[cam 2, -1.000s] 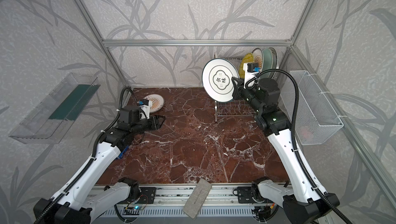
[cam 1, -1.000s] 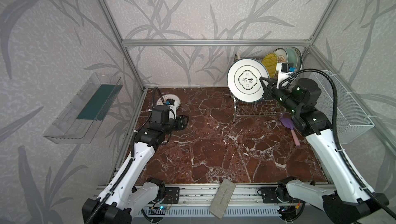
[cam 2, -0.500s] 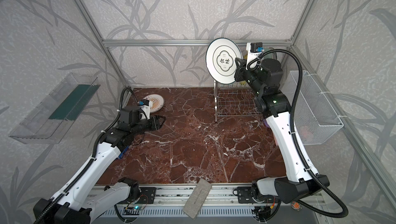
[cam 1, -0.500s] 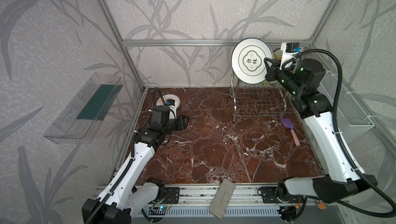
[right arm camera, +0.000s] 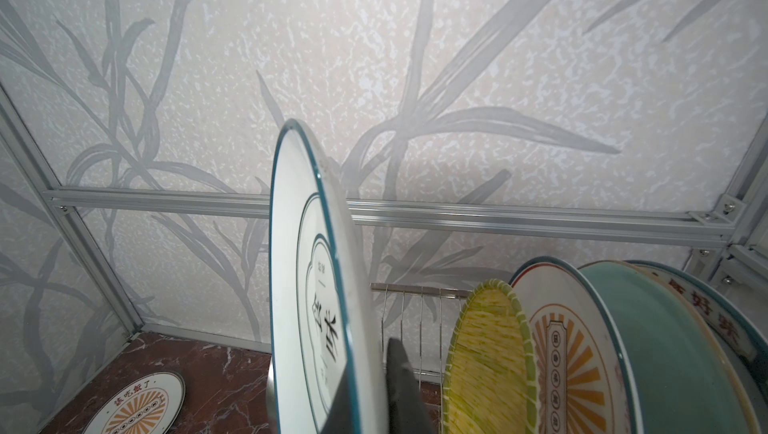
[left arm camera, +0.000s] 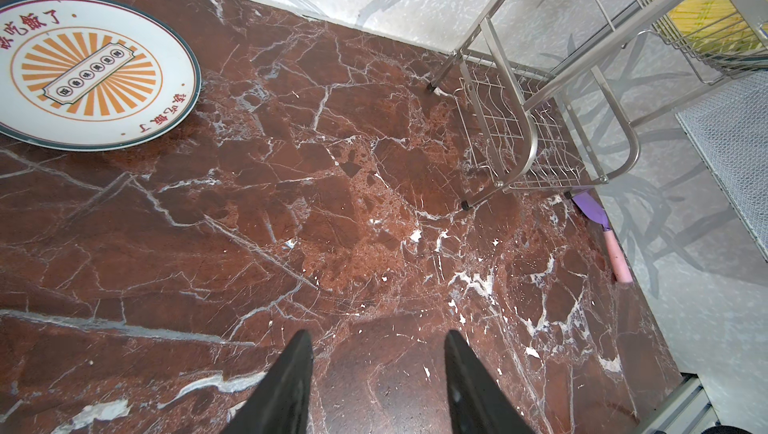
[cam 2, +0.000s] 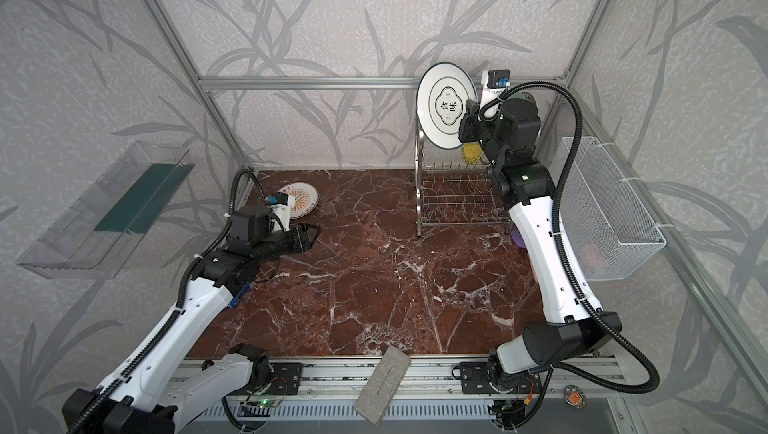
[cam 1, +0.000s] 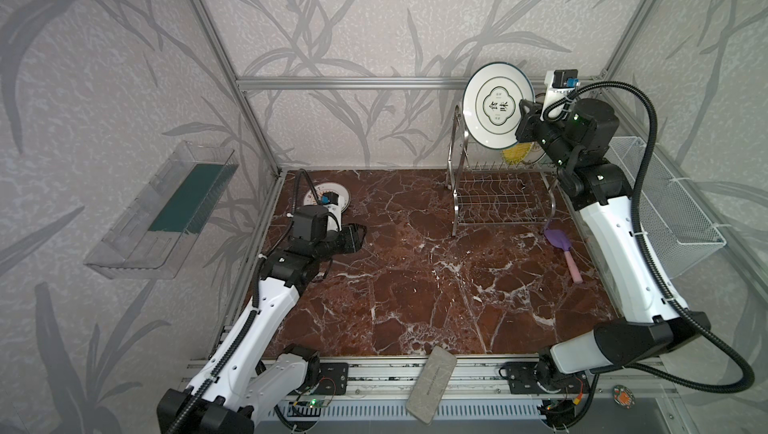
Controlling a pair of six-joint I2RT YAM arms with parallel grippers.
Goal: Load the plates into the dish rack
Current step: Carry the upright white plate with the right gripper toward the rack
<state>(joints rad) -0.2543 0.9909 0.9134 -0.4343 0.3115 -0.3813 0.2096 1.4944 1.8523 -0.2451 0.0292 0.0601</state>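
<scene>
Six plates in all. The right gripper [cam 1: 524,114] was clamped on the rim of the teal-rimmed plate [cam 1: 494,95], which stood on edge over the rack [cam 1: 498,203] and faced the left arm. Four racked plates [right arm camera: 582,349] stood upright just beside it. One sunburst plate [left arm camera: 91,70] lay flat beyond the half-open, empty left gripper [left arm camera: 379,336]. The worktop [cam 1: 415,286] was red marble and the walls [cam 1: 332,16] leaf-papered.

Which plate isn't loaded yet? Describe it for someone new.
On the red marble tabletop, look to the far left corner, behind the left arm. The sunburst plate lies flat there, alone; the others stand on edge, in the dish rack or in the right tool.
</scene>
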